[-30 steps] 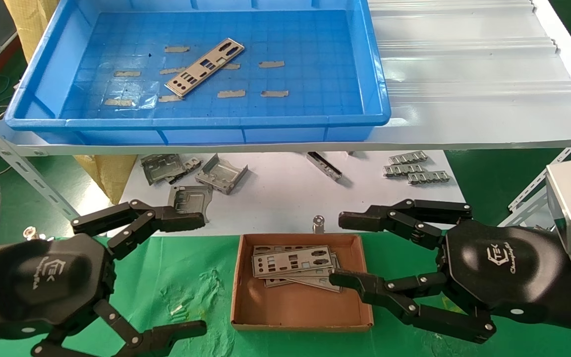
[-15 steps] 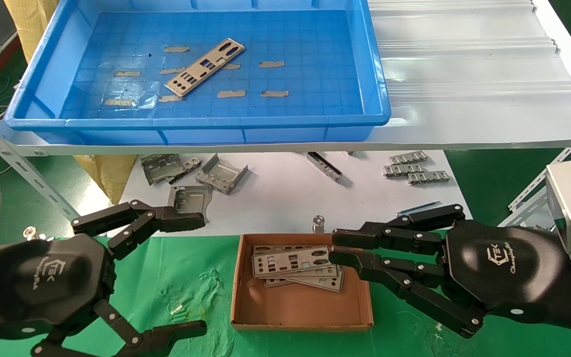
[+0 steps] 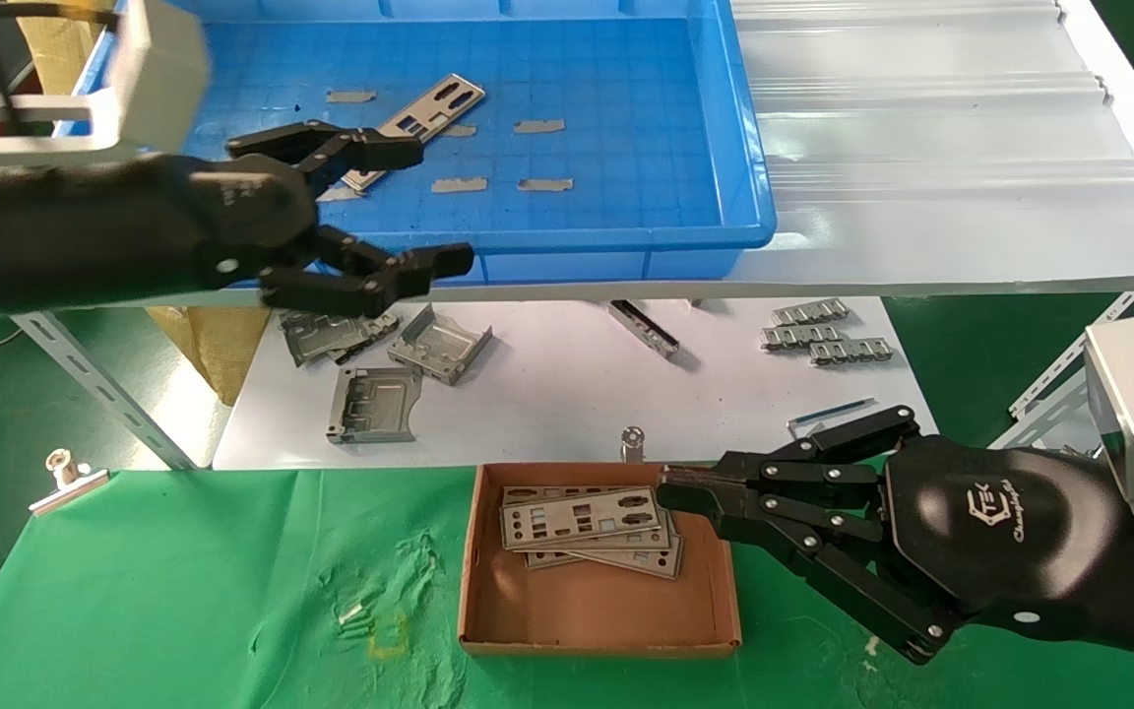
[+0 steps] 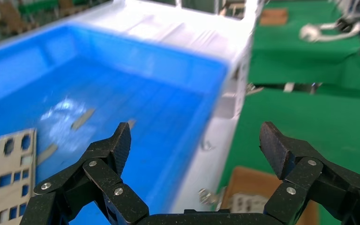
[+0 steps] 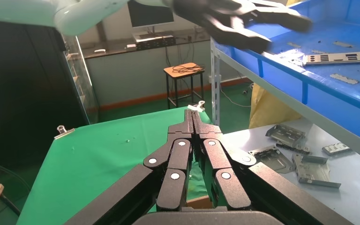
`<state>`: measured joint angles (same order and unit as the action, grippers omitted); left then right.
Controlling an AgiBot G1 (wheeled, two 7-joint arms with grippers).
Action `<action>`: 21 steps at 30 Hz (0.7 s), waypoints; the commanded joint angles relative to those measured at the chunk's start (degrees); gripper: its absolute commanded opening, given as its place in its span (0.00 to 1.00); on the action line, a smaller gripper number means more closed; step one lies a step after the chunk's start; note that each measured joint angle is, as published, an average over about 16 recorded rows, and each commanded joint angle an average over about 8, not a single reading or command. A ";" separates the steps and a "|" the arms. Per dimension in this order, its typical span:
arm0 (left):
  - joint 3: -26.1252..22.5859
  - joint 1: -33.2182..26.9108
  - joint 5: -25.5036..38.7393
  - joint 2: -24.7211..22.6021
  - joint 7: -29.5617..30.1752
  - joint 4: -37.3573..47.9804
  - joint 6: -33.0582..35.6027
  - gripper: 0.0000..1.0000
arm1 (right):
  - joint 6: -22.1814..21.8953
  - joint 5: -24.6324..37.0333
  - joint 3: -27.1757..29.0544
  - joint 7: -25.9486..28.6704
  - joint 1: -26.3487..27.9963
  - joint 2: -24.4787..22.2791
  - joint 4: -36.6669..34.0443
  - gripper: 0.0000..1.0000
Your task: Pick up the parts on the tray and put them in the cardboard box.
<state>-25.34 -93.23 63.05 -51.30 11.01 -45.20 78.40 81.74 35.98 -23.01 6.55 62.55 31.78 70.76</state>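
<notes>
One silver punched part [image 3: 436,108] lies slantwise on the floor of the blue tray [image 3: 626,239]; it also shows in the left wrist view as part [image 4: 9,178]. My left gripper [image 3: 441,205] hangs open over the tray's front wall, with one finger across the part's near end and nothing held. Its wrist view shows the left gripper [image 4: 197,136] wide open above the tray rim [image 4: 211,75]. The cardboard box [image 3: 597,611] holds several stacked parts [image 3: 582,519]. My right gripper [image 3: 667,489] is shut and empty at the box's far right corner, beside the stack.
Bent grey brackets [image 3: 370,404] and small metal pieces [image 3: 828,335] lie on the white lower shelf. A slanted shelf strut [image 3: 85,364] runs under the tray's left end. A clip [image 3: 65,473] sits on the green cloth [image 3: 183,591].
The left arm has swung up from beside the box to the tray's front edge, still open. The right gripper has gone from partly open to shut next to the box's stack.
</notes>
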 commanded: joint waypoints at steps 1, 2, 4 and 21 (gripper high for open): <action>-1.54 -4.17 3.14 -2.98 -1.19 6.20 -0.49 1.00 | 0.00 0.00 0.00 0.00 0.00 0.00 0.00 0.00; -1.99 -5.78 4.18 -4.30 -2.03 9.11 -1.30 1.00 | 0.00 0.00 0.00 0.00 0.00 0.00 0.00 0.00; -2.76 -8.62 6.03 -6.77 -3.44 14.47 -3.39 1.00 | 0.00 0.00 0.00 0.00 0.00 0.00 0.00 0.00; -6.22 -17.07 13.46 -18.88 -10.38 37.35 -18.11 1.00 | 0.00 0.00 0.00 0.00 0.00 0.00 0.00 1.00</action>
<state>-31.43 -110.29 76.31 -69.87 0.61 -8.37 60.71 81.74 35.98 -23.01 6.55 62.55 31.78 70.76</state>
